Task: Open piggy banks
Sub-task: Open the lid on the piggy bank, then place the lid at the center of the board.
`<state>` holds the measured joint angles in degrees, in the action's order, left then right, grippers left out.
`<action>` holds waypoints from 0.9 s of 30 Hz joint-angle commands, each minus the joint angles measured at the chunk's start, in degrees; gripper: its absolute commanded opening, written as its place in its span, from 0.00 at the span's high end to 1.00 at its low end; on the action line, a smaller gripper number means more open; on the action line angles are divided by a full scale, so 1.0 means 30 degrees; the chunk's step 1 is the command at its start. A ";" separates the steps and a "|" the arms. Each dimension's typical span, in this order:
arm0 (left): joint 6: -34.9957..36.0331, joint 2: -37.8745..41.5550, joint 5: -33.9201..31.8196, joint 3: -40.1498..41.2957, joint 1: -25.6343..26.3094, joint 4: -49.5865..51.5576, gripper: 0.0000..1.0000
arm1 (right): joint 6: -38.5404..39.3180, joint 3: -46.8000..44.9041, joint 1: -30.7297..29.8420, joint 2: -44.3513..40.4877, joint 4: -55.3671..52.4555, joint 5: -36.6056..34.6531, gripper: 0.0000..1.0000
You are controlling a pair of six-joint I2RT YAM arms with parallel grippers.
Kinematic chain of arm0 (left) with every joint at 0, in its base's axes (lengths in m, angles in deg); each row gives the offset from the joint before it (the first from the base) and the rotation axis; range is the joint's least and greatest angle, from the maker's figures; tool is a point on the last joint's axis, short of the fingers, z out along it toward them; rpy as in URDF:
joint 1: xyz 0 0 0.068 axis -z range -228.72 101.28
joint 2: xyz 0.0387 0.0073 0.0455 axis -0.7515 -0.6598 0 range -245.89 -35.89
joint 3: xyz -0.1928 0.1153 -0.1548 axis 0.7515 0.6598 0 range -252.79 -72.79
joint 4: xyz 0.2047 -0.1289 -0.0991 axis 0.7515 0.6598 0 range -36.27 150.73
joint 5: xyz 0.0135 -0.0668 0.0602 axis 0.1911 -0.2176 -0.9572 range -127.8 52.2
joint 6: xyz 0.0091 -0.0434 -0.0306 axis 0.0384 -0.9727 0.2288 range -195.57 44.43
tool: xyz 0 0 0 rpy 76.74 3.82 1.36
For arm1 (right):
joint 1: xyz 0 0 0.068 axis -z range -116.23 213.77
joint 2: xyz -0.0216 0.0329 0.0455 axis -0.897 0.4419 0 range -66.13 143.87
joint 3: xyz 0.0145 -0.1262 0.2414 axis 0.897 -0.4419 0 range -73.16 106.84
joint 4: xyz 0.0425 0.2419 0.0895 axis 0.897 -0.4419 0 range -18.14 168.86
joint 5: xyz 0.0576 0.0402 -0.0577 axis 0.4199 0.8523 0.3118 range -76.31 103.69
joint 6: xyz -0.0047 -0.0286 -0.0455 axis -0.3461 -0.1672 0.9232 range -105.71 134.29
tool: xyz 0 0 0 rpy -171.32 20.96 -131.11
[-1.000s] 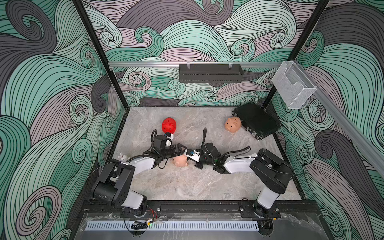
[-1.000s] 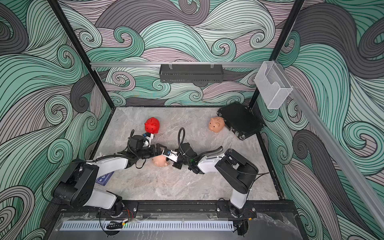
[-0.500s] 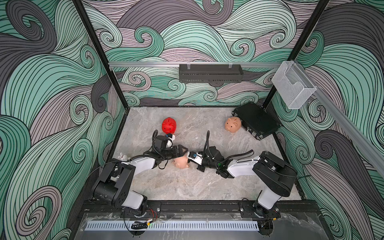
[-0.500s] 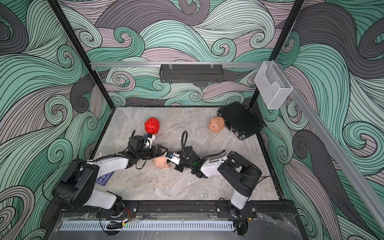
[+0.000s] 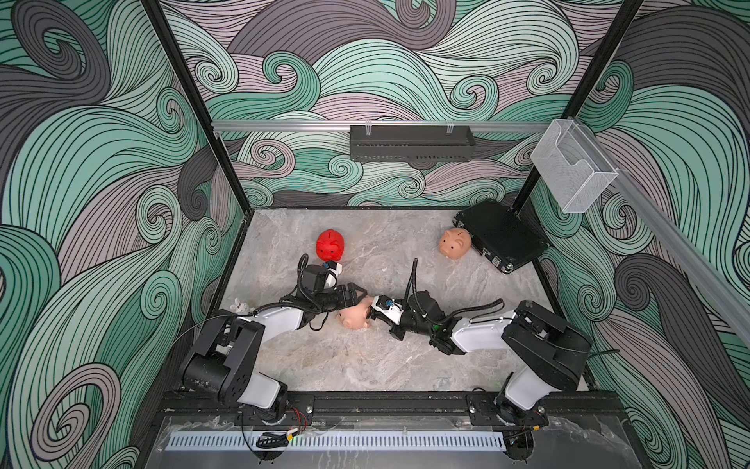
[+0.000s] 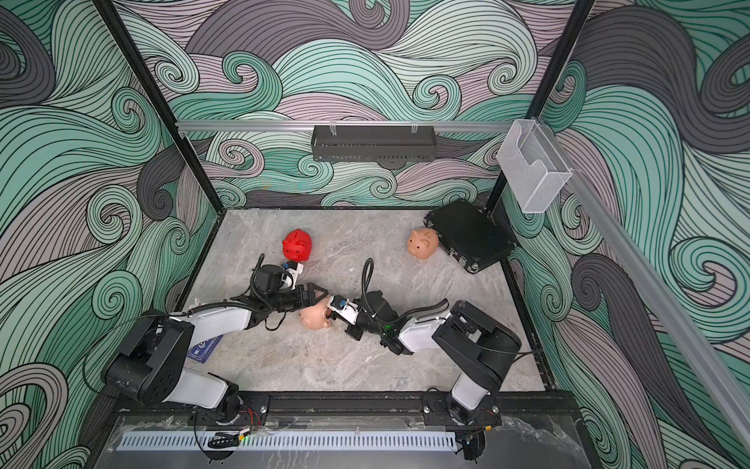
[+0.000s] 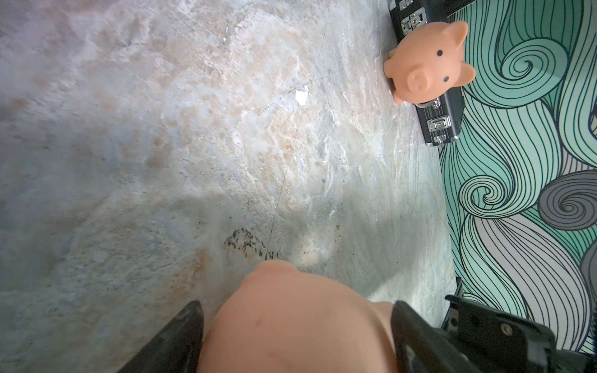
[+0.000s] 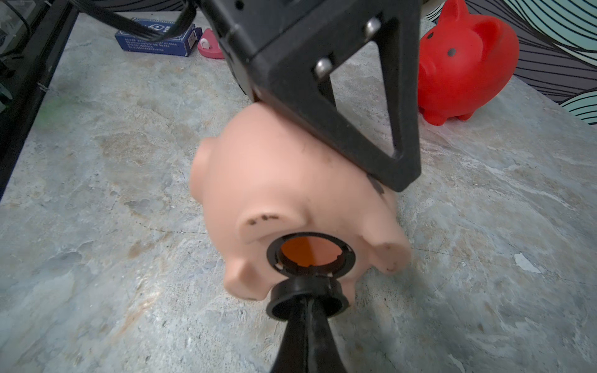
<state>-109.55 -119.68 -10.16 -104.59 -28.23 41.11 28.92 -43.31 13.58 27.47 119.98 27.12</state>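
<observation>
Bench (image 5: 365, 365): the red pig (image 5: 330, 245) and the far peach pig (image 5: 455, 243) stand upright, untouched.
Black case (image 5: 501, 239): far corner, just beside the far peach pig.
Held peach pig (image 5: 354, 318): your left gripper (image 5: 357, 299) clamps it on its side, so the belly hole faces the right arm.
Blue box (image 8: 155, 35): the print is too small to read.
Plug (image 8: 284, 302): your right gripper (image 8: 306, 306) pinches it, just clear of the hole.

Cut off at left wrist view's edge: gripped peach pig (image 7: 290, 323), face hidden. Unidentifiable: blurred pink item (image 8: 210, 48).
</observation>
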 commanded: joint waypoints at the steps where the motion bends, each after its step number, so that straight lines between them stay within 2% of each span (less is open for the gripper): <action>1: 0.0428 -0.1007 -0.0186 0.0812 0.0355 0.3939 0.14 | -0.1875 -0.0342 -0.0026 -0.1073 0.0531 -0.1085 1.00; 5: 0.0114 -0.0688 -0.0396 0.0724 0.0350 0.3942 0.14 | -0.6069 -0.0814 0.0003 -0.3013 -0.1006 -0.3411 1.00; 8: 0.0038 -0.0575 -0.0765 0.0500 0.0358 0.4222 0.14 | -0.9459 -0.0207 0.0003 -0.4507 -0.4849 -0.4900 1.00; 10: 0.0236 -0.0690 -0.0842 0.0193 0.0376 0.4534 0.14 | -1.2032 0.1107 0.0003 -0.5196 -0.9448 -0.6411 1.00; 13: 0.0630 -0.0620 -0.1150 -0.0202 0.0392 0.5140 0.14 | -1.3690 0.3473 0.0004 -0.5982 -1.6722 -0.7078 1.00; 18: 0.0632 -0.0445 -0.1273 -0.0163 0.0428 0.5149 0.14 | -1.7549 0.4591 0.0032 -0.7756 -2.3604 -0.9307 1.00; 23: 0.0488 -0.0568 -0.1273 -0.0170 0.0460 0.4984 0.14 | -1.8124 0.5318 0.0284 -0.8606 -2.6772 -0.7054 1.00; 27: 0.0399 -0.0576 -0.1273 -0.0265 0.0516 0.4998 0.14 | -1.6077 0.5631 0.1665 -0.8124 -2.7118 -0.4120 1.00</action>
<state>-109.48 -119.66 -11.41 -106.86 -27.70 45.63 -21.44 -28.34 15.98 2.25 44.90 8.54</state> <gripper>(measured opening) 0.859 0.053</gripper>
